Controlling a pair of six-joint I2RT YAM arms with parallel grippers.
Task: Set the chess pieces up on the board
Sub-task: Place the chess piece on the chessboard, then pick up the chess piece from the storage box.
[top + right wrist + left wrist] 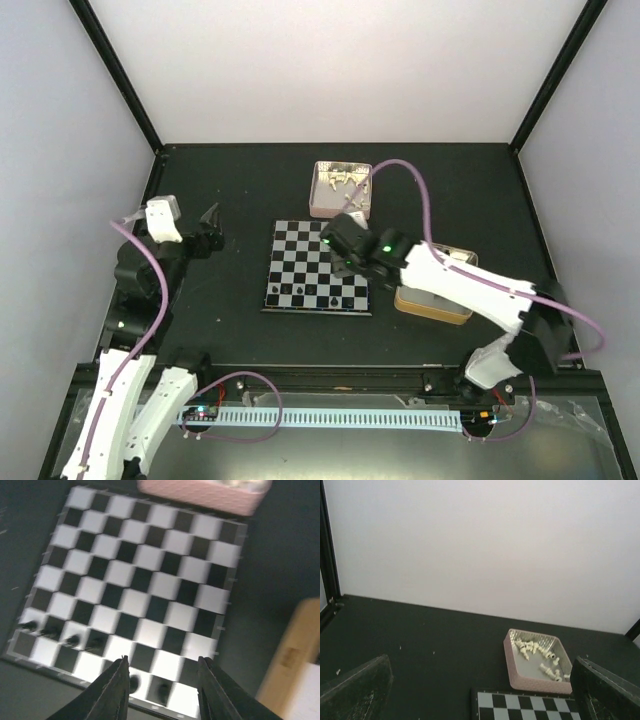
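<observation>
Right hand [163,659] — jaws apart — above black pieces [134,682] on the board [150,587].

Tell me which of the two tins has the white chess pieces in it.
The pink tin beyond the far edge of the board; white pieces lie loose inside. The tan tin, right of the board, is mostly covered by the right arm.
</observation>
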